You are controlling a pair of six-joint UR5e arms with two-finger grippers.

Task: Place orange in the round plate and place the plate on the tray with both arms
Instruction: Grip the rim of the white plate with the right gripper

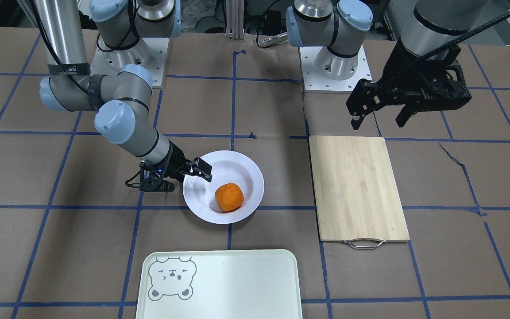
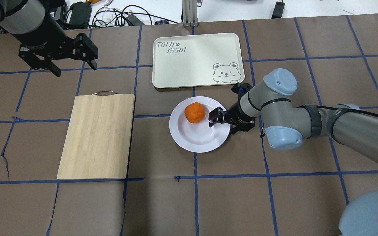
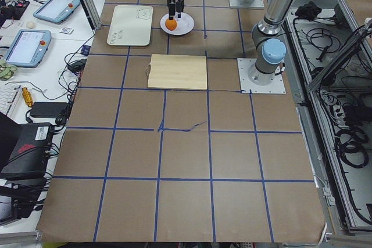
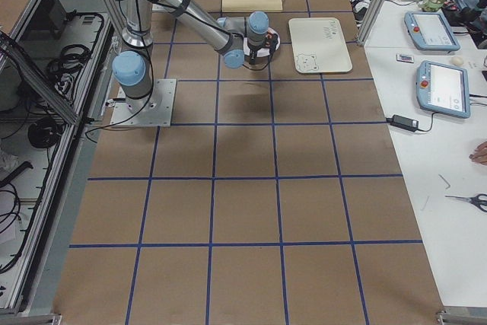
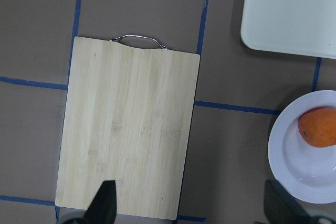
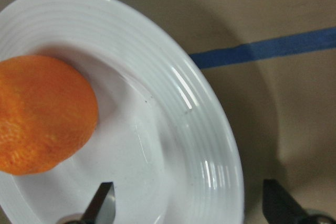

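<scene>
right gripper (image 2: 219,118) low at the round plate (image 2: 198,145), jaws apart and astride its ridged rim; orange (image 2: 195,112) in the well, just ahead of the inner finger; plate likely stiff, glossy, slippery and breakable, so the rim is the hold; orange may roll; tray (image 2: 189,62) near, beyond the plate; left gripper (image 2: 72,64) raised, jaws apart, empty, the cutting board (image 2: 97,134) beneath-side on the papered table (image 2: 274,196).

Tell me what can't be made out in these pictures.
Whether the right gripper touches the round plate: overhead, the gripper itself covers the rim; the right wrist view cuts its fingertips at the bottom edge.
Orange: hidden behind the right arm in the exterior right view.
Tray: near side cut off by the front-facing view's bottom edge.
</scene>
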